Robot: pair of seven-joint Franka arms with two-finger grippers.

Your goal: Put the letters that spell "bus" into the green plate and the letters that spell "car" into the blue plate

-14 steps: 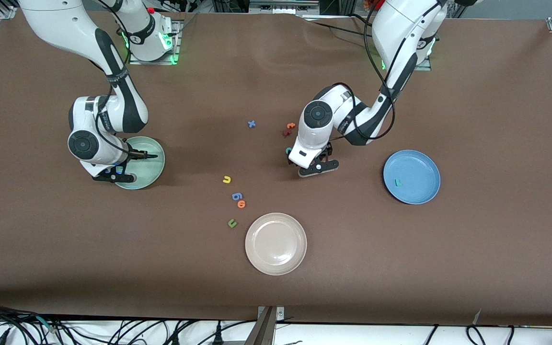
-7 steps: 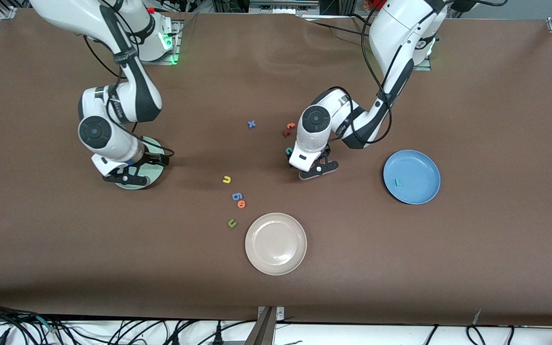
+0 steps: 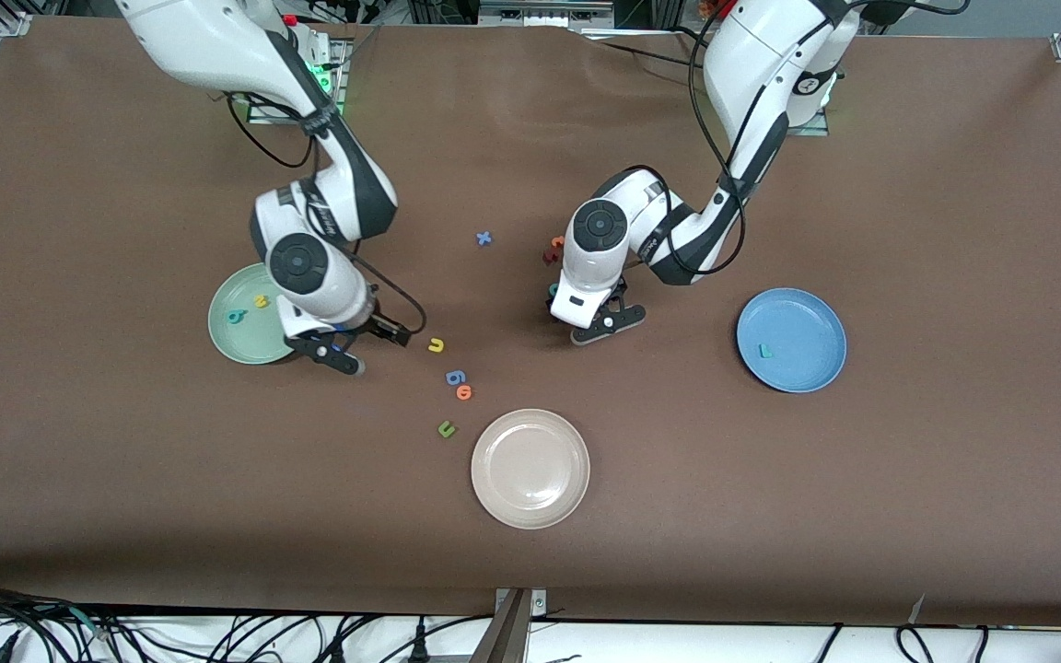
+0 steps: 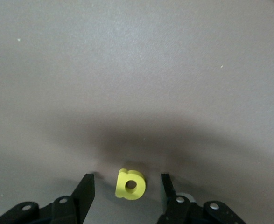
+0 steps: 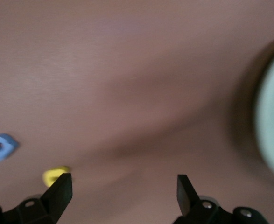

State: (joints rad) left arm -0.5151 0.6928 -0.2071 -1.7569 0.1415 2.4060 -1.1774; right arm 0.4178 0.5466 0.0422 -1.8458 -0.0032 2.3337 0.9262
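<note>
Your left gripper (image 4: pixel 125 193) sits low on the table with jaws apart astride the yellow "a" (image 4: pixel 130 185), dead centre between them, while your right gripper (image 3: pixel 346 354), wide open, has the yellow "u" (image 3: pixel 437 345) just by its left jaw.

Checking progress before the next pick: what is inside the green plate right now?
The green plate holds a teal letter and a yellow letter. The right arm covers the plate's edge toward the table's middle, so anything there is hidden.

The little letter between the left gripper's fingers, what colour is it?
Yellow letter, seen best in the left wrist view.
</note>
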